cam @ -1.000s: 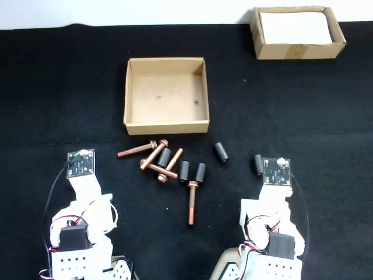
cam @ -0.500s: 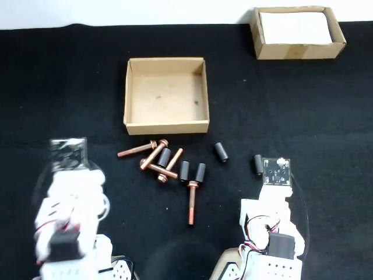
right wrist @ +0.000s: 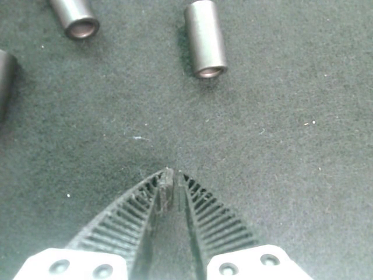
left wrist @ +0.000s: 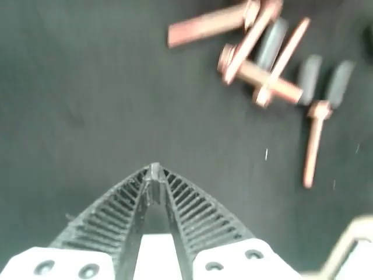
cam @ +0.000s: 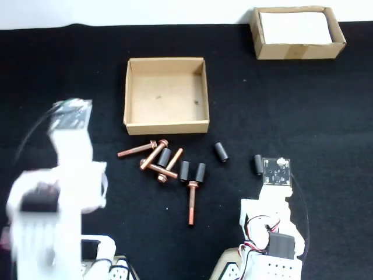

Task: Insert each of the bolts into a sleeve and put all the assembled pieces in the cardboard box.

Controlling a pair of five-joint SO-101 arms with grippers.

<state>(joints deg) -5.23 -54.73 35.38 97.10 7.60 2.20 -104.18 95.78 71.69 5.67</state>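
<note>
Several copper bolts (cam: 155, 155) lie crossed on the black mat just in front of the open cardboard box (cam: 166, 126); one more bolt (cam: 191, 203) lies alone nearer the arms. Black sleeves (cam: 184, 170) lie among and beside them, with two more sleeves (cam: 220, 151) off to the right. My left gripper (left wrist: 154, 172) is shut with nothing in it and hovers over bare mat, with the bolt pile (left wrist: 250, 55) ahead of it. The right gripper (right wrist: 169, 176) is shut too, low over the mat. A sleeve (right wrist: 205, 38) lies a short way ahead of it.
A second cardboard box (cam: 297, 51) with a white insert stands at the far right corner. Bare black mat stretches to the left of the bolts and to the right of the sleeves. Past the mat's far edge is a white surface.
The left arm has risen. The right arm, bolts and sleeves have not moved.
</note>
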